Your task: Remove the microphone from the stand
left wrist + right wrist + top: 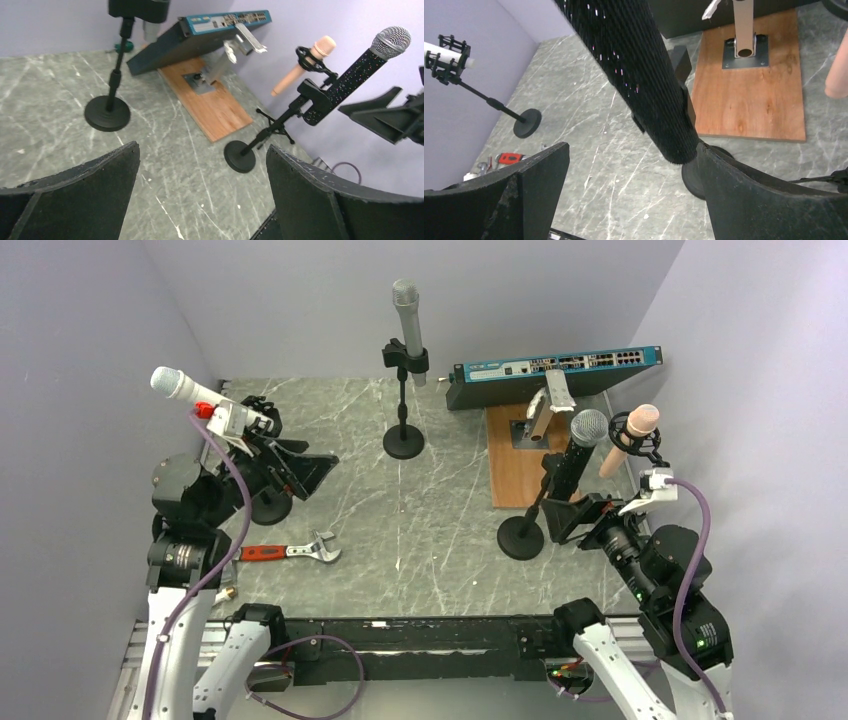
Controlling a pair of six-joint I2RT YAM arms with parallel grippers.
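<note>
Marble-veined grey-green table (440, 540) sits between plain lilac walls (90, 360). At its 4 o'clock the black microphone (578, 450) leans in the clip of its round-based stand (522, 537). The right tool (630, 150) straddles the handle's lower end, fingers apart, one just beside it. At 9 o'clock the left tool (202, 147) is spread wide. A wooden board (515, 465) lies at 2 o'clock, a red-handled wrench (290, 551) at 8.
</note>
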